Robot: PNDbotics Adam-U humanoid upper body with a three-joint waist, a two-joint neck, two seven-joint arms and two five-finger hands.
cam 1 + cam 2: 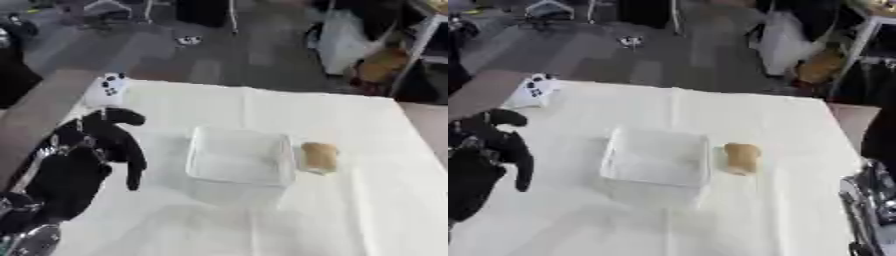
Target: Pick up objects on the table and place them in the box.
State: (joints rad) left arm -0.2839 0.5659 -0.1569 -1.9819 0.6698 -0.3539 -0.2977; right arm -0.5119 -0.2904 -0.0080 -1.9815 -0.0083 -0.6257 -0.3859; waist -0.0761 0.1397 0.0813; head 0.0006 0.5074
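A clear plastic box sits in the middle of the white table and looks empty. A tan, rounded object lies just right of the box, close to its right wall. A white object with black marks rests at the table's far left corner. My left hand, black, hovers over the table's left side, to the left of the box, with relaxed fingers hanging down and nothing in them. In the right eye view, part of my right hand shows as a dark shape at the right edge, above silver arm parts.
The white cloth-covered table has bare room in front of the box and at the back right. Beyond the far edge lie a dark floor, a white bag and shelving at the upper right.
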